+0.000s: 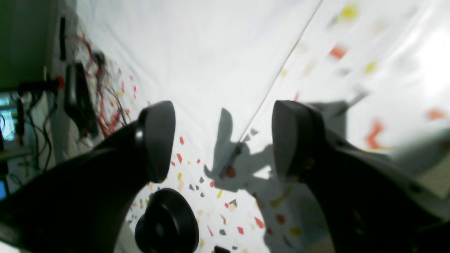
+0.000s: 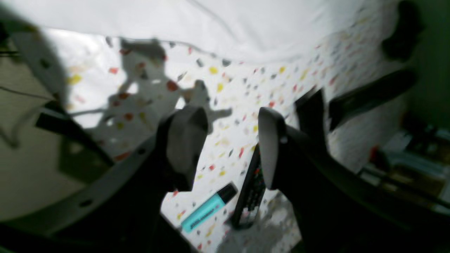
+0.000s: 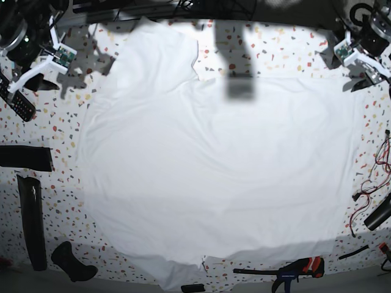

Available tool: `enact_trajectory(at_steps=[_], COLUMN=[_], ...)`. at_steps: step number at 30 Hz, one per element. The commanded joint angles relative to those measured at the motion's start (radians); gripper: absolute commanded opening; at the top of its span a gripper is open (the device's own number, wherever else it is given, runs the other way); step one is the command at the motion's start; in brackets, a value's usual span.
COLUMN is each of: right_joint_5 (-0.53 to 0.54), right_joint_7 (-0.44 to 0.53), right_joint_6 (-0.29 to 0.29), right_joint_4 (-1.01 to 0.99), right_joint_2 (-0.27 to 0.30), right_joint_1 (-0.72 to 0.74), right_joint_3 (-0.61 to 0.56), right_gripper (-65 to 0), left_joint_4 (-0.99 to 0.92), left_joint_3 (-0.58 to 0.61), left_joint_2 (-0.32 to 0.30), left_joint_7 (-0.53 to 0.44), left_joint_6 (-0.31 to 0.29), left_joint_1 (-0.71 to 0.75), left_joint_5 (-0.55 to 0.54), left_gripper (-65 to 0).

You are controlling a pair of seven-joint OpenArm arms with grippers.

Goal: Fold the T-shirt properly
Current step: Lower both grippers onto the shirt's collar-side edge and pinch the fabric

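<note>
The T-shirt (image 3: 214, 165) lies spread flat over most of the speckled table, one sleeve pointing to the far left corner. My left gripper (image 1: 225, 140) hovers open above the speckled surface just off the T-shirt (image 1: 197, 52), whose straight edge runs away between the fingers; nothing is held. In the base view this arm (image 3: 360, 58) is at the far right corner. My right gripper (image 2: 228, 144) is open too and holds nothing, above bare table beside the T-shirt (image 2: 211, 24) edge. Its arm (image 3: 46, 64) is at the far left corner.
A remote control (image 2: 251, 189) and a turquoise highlighter (image 2: 207, 207) lie under the right gripper. Black pieces (image 3: 33, 226) sit along the left edge. A clamp (image 3: 299, 268) lies at the front edge, red wires (image 3: 382, 165) at the right. A black round part (image 1: 167, 225) sits below the left gripper.
</note>
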Motion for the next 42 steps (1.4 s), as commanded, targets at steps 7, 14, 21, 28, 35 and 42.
enact_trajectory(at_steps=[7, 14, 21, 28, 35, 42], right_joint_5=[0.033, 0.14, -0.092, -0.196, -0.169, -0.333], right_joint_7=[0.006, 0.008, 0.008, -0.007, 0.024, 0.051], right_joint_6=[-0.01, -0.01, -0.01, -0.013, -0.012, -0.017], right_joint_4=[0.013, 0.013, 0.013, 0.013, -0.063, -0.249], right_joint_2=[-0.006, -0.035, -0.035, -0.09, -0.118, -0.118], right_joint_1=[-0.002, -0.001, 0.035, 0.152, 0.17, 0.268], right_joint_3=[0.01, -0.116, -0.459, -0.606, -0.645, -0.796], right_gripper=[-36.9, -36.8, -36.9, -36.8, -36.8, -36.8], left_joint_4=[-0.198, -0.278, -0.278, -0.262, -0.223, -0.219], left_joint_3=[0.179, 0.214, 0.214, 0.214, 0.214, 0.214], left_joint_2=[-0.045, -0.052, -0.066, -0.066, -0.066, -0.066], left_joint_7=[0.009, 0.035, 0.015, 0.011, 0.011, 0.011], left_joint_6=[0.118, 0.178, 0.179, 0.179, 0.179, 0.179], left_joint_1=[-0.117, -0.163, -0.161, -0.161, -0.161, -0.161], left_joint_5=[0.152, 0.174, 0.173, 0.173, 0.173, 0.173], left_gripper=[-23.8, -23.9, -52.0, -65.0, -65.0, -65.0])
